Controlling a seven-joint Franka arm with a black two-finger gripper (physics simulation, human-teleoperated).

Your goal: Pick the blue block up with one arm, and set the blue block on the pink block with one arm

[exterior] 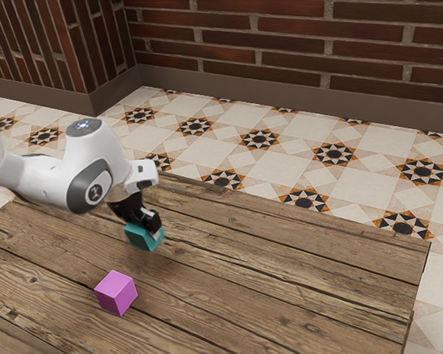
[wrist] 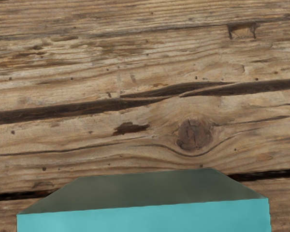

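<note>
A teal-blue block (exterior: 142,238) is held between the black fingers of my gripper (exterior: 145,228), which is shut on it. The block appears slightly above the wooden table (exterior: 280,273), tilted a little. In the wrist view the same blue block (wrist: 145,215) sits large just under my hand, with bare planks beyond it. The pink block (exterior: 116,292) rests on the table nearer the front, below the gripper and a little toward the exterior view's left, apart from the blue block.
The table's far edge (exterior: 295,203) runs diagonally behind the gripper, and its end (exterior: 421,273) lies at the exterior view's right. Patterned floor tiles and a brick wall lie beyond. A wide stretch of planks extends toward the exterior view's right.
</note>
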